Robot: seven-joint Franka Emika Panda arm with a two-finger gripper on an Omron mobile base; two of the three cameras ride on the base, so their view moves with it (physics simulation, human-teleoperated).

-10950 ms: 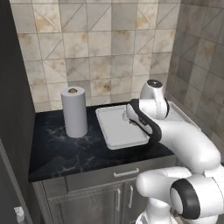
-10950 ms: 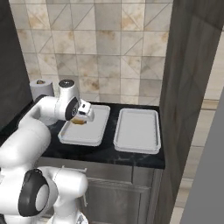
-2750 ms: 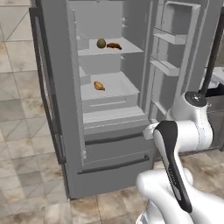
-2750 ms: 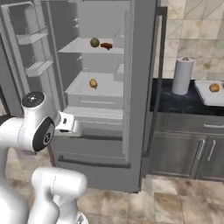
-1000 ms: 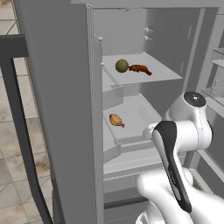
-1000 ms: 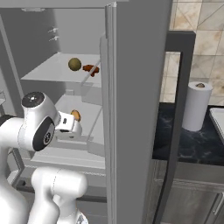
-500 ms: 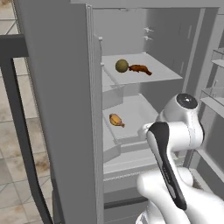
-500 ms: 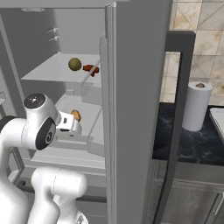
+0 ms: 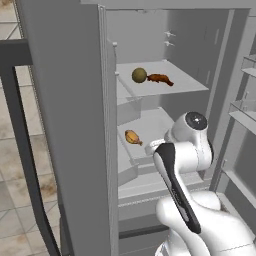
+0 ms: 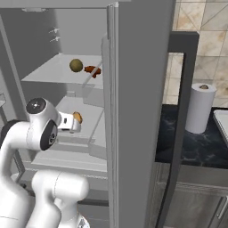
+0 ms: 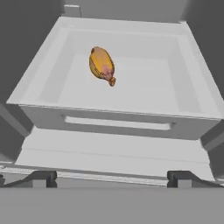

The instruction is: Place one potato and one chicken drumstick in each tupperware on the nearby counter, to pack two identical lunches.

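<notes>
A golden chicken drumstick (image 11: pixel 102 64) lies in the white bin (image 11: pixel 131 111) on the fridge's lower shelf, and it also appears in the side views (image 9: pixel 132 137) (image 10: pixel 77 117). My gripper (image 11: pixel 112 177) hangs open in front of the bin's near wall, short of the drumstick, with nothing between its fingers. On the upper shelf a round potato (image 9: pixel 139 75) (image 10: pixel 76 65) sits beside a reddish-brown drumstick (image 9: pixel 160 79) (image 10: pixel 92 70). A white tupperware edge (image 10: pixel 224 122) shows on the counter at far right.
The open fridge door (image 9: pixel 65 125) stands close on the right, its edge (image 10: pixel 138 111) blocking much of the right base view. A paper towel roll (image 10: pixel 199 108) stands on the dark counter (image 10: pixel 196 151). Door shelves (image 9: pixel 245 107) hang at the right.
Over the last second the arm has swung left and forward toward the lower shelf, bringing the open hand up to the bin. The food has not moved.
</notes>
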